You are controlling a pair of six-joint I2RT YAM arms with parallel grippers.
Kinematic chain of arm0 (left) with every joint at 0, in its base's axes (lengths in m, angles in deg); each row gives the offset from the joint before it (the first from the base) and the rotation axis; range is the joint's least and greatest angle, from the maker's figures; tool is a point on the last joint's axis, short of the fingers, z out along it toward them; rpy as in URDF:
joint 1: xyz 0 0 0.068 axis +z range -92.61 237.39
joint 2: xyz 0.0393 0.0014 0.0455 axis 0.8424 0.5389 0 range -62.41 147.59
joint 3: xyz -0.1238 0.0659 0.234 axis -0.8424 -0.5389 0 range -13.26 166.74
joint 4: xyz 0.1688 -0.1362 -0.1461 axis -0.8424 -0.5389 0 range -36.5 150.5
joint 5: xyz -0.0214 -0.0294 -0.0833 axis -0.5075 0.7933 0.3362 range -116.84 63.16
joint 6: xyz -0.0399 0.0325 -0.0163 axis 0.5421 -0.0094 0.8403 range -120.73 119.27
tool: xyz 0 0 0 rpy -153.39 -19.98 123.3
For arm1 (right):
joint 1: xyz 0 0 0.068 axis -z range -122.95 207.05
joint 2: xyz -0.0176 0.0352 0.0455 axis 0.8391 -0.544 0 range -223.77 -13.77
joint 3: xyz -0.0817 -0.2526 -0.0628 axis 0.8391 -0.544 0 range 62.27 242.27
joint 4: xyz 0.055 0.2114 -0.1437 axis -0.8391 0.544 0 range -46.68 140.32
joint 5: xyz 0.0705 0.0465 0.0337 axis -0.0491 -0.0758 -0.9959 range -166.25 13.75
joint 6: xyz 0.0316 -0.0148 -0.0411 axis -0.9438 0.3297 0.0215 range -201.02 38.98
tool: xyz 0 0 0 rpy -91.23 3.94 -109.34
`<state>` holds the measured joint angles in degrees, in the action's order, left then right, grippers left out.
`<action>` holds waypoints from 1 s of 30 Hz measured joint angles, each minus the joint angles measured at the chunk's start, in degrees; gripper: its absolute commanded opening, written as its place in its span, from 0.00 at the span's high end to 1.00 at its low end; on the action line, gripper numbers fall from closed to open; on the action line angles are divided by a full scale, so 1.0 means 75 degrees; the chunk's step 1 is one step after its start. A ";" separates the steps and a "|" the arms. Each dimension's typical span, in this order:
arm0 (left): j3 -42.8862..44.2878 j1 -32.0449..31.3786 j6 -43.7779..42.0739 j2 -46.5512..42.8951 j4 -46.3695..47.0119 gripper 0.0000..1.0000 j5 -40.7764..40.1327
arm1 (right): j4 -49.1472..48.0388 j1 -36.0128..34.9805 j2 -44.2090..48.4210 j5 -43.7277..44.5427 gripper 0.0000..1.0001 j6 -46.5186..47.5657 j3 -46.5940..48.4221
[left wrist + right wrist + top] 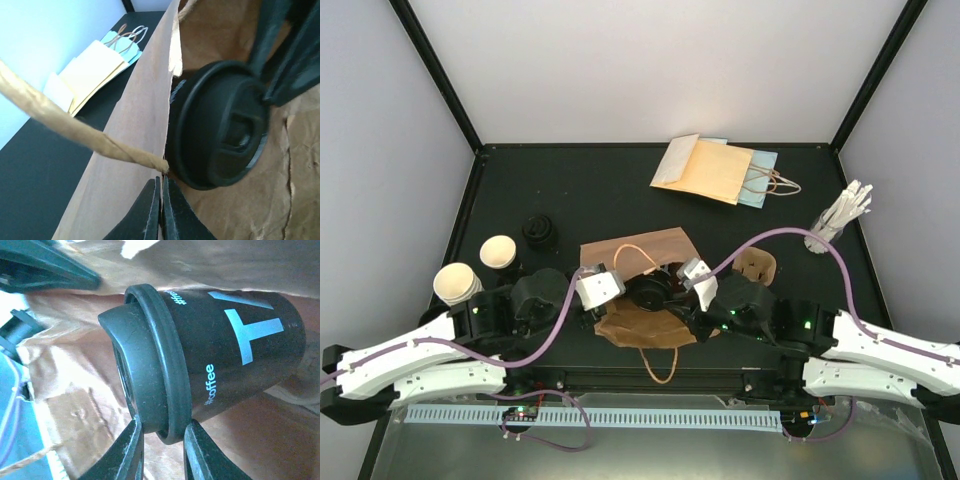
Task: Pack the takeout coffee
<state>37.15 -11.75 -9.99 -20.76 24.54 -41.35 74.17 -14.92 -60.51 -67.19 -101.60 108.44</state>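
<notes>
Two cream-white paper cups stand open at the left, one at the back (500,250) and one nearer (457,283). A third cup (235,345) with a black sleeve printed "#coffee" and a black lid (150,360) lies on its side in the mouth of a brown paper bag (645,250). My right gripper (162,440) is shut on that lid's rim, also seen from above (675,290). My left gripper (161,200) is shut on the bag's back edge (135,150) just below its twisted paper handle (75,130). The lid faces it (220,125). From above it sits at the bag's left (618,287).
A stack of black lids (540,230) sits behind the cups. A brown pulp cup carrier (757,268) lies right of the bag. Flat paper bags (715,168) lie at the back. A holder of white stirrers (840,215) stands at the far right.
</notes>
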 measured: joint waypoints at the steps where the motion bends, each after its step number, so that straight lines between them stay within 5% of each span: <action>1: 0.0003 0.0093 0.0003 0.0015 0.0006 0.98 0.0006 | 0.0052 0.0000 0.0020 -0.0111 0.92 -0.0017 0.0108; 18: 0.1702 0.3293 0.0169 0.1542 -0.0245 0.98 0.1915 | 0.1594 0.0000 0.0300 -0.0358 0.92 -0.0568 0.3955; 30: 0.2984 0.6569 0.1807 0.3220 -0.0224 0.98 0.4025 | 0.2524 0.0000 0.0326 -0.1378 0.91 -0.1754 0.4001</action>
<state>59.53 37.51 3.57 3.39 22.85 -11.16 93.10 -14.92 -58.06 -77.53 -114.76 138.45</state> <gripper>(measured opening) 0.019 0.214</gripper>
